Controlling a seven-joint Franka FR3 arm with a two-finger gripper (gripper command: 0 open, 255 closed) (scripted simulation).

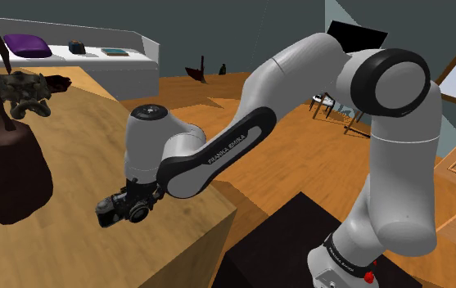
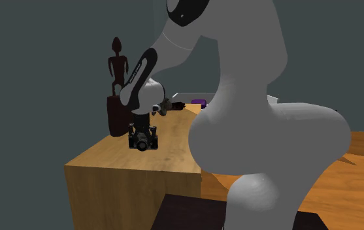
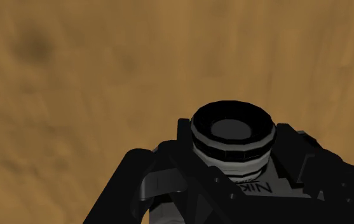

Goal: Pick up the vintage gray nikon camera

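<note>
grasp stage, i judge: gripper (image 1: 124,203) fingers clasp the black-and-grey nikon camera (image 3: 234,141), lower left of the shoulder view, near the wooden table's (image 1: 79,155) edge. next calls for a steady, straight lift.

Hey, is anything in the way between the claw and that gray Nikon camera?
Nothing visible stands between them. The claw is right at the camera, with its fingers on either side of the body, apparently clasping it. The brown bag stands well off toward the shoulder view's left on the wooden table.
</note>
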